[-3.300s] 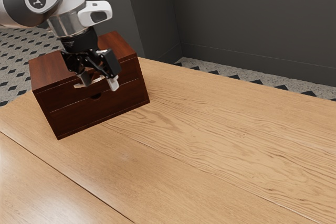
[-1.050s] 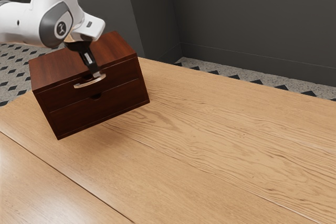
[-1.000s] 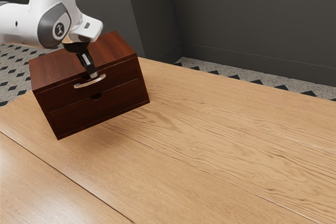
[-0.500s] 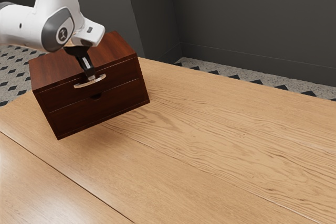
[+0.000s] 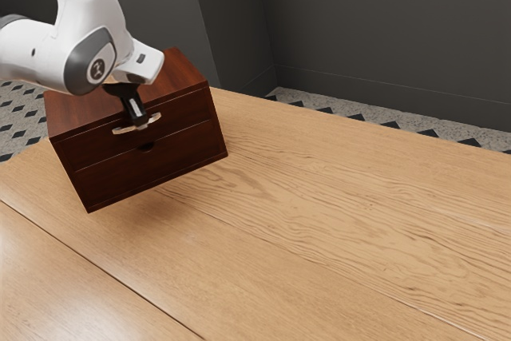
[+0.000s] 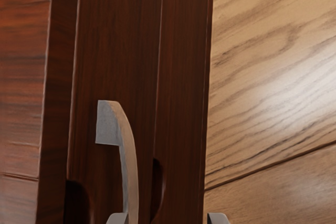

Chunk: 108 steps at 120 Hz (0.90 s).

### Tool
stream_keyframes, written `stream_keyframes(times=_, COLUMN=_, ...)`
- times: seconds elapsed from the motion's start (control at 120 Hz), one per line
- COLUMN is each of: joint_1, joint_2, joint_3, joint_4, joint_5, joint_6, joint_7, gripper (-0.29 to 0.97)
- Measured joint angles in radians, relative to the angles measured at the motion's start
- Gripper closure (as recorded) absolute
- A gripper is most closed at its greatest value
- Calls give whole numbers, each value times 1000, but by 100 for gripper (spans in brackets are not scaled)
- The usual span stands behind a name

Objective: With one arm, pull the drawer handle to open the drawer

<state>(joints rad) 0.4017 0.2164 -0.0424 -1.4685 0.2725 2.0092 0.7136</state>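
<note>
- The white arm (image 5: 72, 45) enters from the exterior view's upper left and bends down over a small dark wooden chest (image 5: 152, 157).
- The chest stands on a light oak table (image 5: 319, 221), near the table's far corner at the exterior view's left. It is turned at an angle to the table's edges.
- The chest has two drawers, one above the other. The upper drawer (image 5: 172, 113) carries a pale curved handle (image 5: 136, 124). The lower drawer (image 5: 160, 161) has a half-round finger notch (image 5: 145, 147) in its top edge.
- In the exterior view the upper drawer's front lies level with the lower one.
- The black gripper (image 5: 137, 116) points down at the handle's middle, and its tip meets the handle.
- End effector state: spread. In the wrist view the two fingertips (image 6: 218, 217) stand apart. The handle runs just beside one tip, and the other tip is well clear of it.
- The wrist view looks along the chest's front, with the handle curving away from the hand.
- Markings: a round emblem (image 5: 97, 65) sits on the arm's grey joint cover, and its figure is too small to read.
- Surroundings: dark grey walls (image 5: 383, 21) and a floor (image 5: 24, 69) tiled in a diamond pattern.
</note>
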Motion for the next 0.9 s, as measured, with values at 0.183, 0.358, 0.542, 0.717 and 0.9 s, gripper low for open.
stream_keyframes(times=0.183, joint_1=0, joint_2=14, joint_3=1, joint_4=-1, joint_5=1, joint_6=65, joint_7=-4, gripper=59)
stream_keyframes(times=0.358, joint_1=0, joint_2=20, joint_3=4, joint_4=-2, joint_5=18, joint_6=93, joint_7=-6, gripper=60)
stream_keyframes(times=0.542, joint_1=-4, joint_2=23, joint_3=17, joint_4=-9, joint_5=31, joint_6=101, joint_7=-9, gripper=60)
stream_keyframes(times=0.717, joint_1=-7, joint_2=24, joint_3=19, joint_4=-16, joint_5=37, joint_6=103, joint_7=-12, gripper=60)
stream_keyframes(times=0.9, joint_1=-42, joint_2=24, joint_3=73, joint_4=-28, joint_5=38, joint_6=104, joint_7=-14, gripper=60)
